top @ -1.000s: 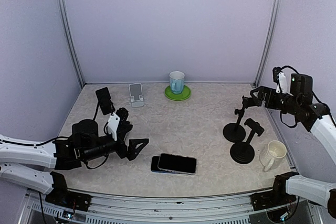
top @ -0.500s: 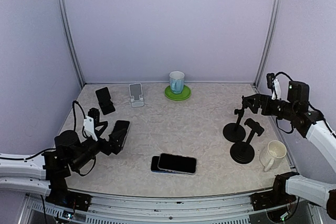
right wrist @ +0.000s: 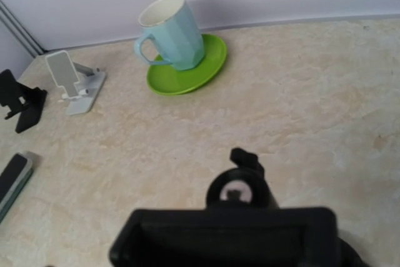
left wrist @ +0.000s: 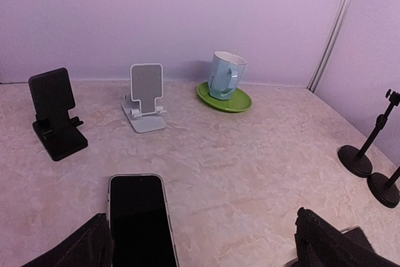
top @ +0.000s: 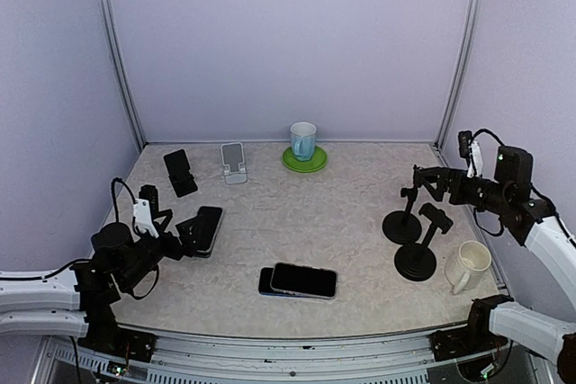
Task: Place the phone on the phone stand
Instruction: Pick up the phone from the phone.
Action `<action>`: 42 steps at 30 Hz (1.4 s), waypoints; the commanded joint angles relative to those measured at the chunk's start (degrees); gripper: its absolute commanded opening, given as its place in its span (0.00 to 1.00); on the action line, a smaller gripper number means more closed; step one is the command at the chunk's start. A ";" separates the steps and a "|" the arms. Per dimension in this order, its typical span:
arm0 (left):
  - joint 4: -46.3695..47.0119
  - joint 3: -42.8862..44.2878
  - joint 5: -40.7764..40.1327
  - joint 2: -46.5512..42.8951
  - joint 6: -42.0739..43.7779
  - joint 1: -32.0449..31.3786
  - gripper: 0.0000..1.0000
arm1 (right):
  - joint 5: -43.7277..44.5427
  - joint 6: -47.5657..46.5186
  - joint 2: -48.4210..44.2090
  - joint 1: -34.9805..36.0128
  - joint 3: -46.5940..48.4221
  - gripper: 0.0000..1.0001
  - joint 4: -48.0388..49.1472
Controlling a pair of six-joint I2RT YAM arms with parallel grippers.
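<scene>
A dark-screened, pale-edged phone [left wrist: 140,222] is laid flat on the table [top: 342,213] at the left, just ahead of the left gripper [top: 184,236], the 2 grippers being spread wide and empty, the right gripper [top: 425,182] raised over the table's right side; a blue cup [top: 303,140] is stood on a green saucer [top: 318,165].

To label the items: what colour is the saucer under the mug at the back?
The saucer is bright green, clearest in the right wrist view.
</scene>
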 commanded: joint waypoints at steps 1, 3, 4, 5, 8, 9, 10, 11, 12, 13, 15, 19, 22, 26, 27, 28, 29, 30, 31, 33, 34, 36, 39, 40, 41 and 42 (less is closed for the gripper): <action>-0.96 1.50 0.16 0.87 -1.02 0.39 0.99 | -3.44 0.77 -2.34 -0.61 -0.43 0.96 0.10; -0.94 1.48 0.04 0.89 -1.04 0.45 0.99 | -4.08 0.76 -2.90 -0.61 -0.47 0.94 -0.32; -0.95 1.48 0.03 0.91 -1.07 0.47 0.99 | -4.33 0.76 -3.11 -0.61 -0.51 0.92 -0.63; -0.95 1.55 0.03 0.96 -1.02 0.48 0.99 | -4.54 0.68 -3.29 -0.61 -0.51 0.90 -0.81; -0.84 1.62 0.11 1.15 -1.09 0.48 0.99 | -4.63 0.45 -3.58 -0.61 -0.64 0.84 -1.15; -0.80 1.58 0.19 1.29 -1.14 0.55 0.99 | -4.38 0.30 -3.52 -0.61 -0.67 0.83 -1.40; -0.84 1.62 0.20 1.46 -1.13 0.56 0.99 | -3.82 0.16 -3.44 -0.61 -0.64 0.82 -1.69; -0.89 1.79 0.21 1.71 -1.07 0.56 0.99 | -2.99 0.05 -3.34 -0.61 -0.62 0.81 -2.01; -0.94 1.81 0.13 1.97 -1.11 0.64 0.99 | -1.88 -0.07 -3.25 -0.61 -0.44 0.82 -2.46; -1.06 1.83 -0.13 2.15 -1.23 0.65 0.99 | -0.46 -0.07 -3.36 -0.62 -0.21 0.82 -2.99; -1.71 2.11 -1.91 2.65 -1.52 0.73 0.99 | 1.72 0.11 -4.01 -0.61 0.20 0.86 -3.34; -4.63 3.54 -8.23 5.56 -3.83 1.10 0.99 | 5.18 -0.53 -4.45 -0.61 2.34 0.89 -5.58; -6.68 5.62 -9.38 10.37 -4.75 1.78 0.99 | 6.07 -1.23 -3.96 -0.61 3.98 0.89 -6.98; -9.36 9.36 -10.77 17.72 -7.10 1.97 0.99 | 6.62 -1.59 -4.09 -0.61 4.88 0.91 -7.82; -10.01 10.23 -11.15 19.71 -7.52 1.97 0.99 | 6.75 -1.70 -4.23 -0.61 5.04 0.91 -8.09; -11.15 11.32 -11.50 21.51 -8.15 2.04 0.99 | 6.84 -1.89 -4.28 -0.66 5.21 0.91 -8.32; -12.18 12.56 -12.06 23.11 -8.78 2.06 0.99 | 7.07 -2.03 -4.37 -0.61 5.46 0.92 -8.76; -13.75 13.88 -12.57 24.80 -9.18 2.06 0.99 | 7.23 -2.13 -4.42 -0.61 5.73 0.92 -9.15; -15.56 15.50 -13.41 26.29 -9.55 2.06 0.99 | 7.27 -2.20 -4.54 -0.65 5.99 0.93 -9.46; -19.16 18.68 -14.35 29.23 -9.76 2.14 0.99 | 7.11 -2.08 -4.95 -0.61 6.47 0.93 -10.01; -21.00 20.09 -14.58 30.45 -10.04 2.19 0.99 | 7.06 -1.92 -5.23 -0.61 6.65 0.93 -10.17; -22.73 22.41 -13.66 32.73 -10.43 2.44 0.99 | 6.75 -1.51 -5.72 -0.61 6.93 0.93 -10.46; -24.34 24.93 -11.04 35.93 -10.40 3.22 0.99 | 5.89 -0.89 -6.32 -0.61 7.34 0.93 -10.91; -24.92 25.71 -10.27 37.34 -10.19 3.61 0.99 | 5.60 -0.77 -6.43 -0.61 7.45 0.94 -10.99; -25.44 26.41 -9.42 38.26 -9.82 4.09 0.99 | 5.38 -0.67 -6.67 -0.61 7.60 0.93 -11.14; -25.83 27.03 -8.29 39.08 -9.43 4.69 0.99 | 5.18 -0.65 -6.87 -0.61 7.84 0.94 -11.34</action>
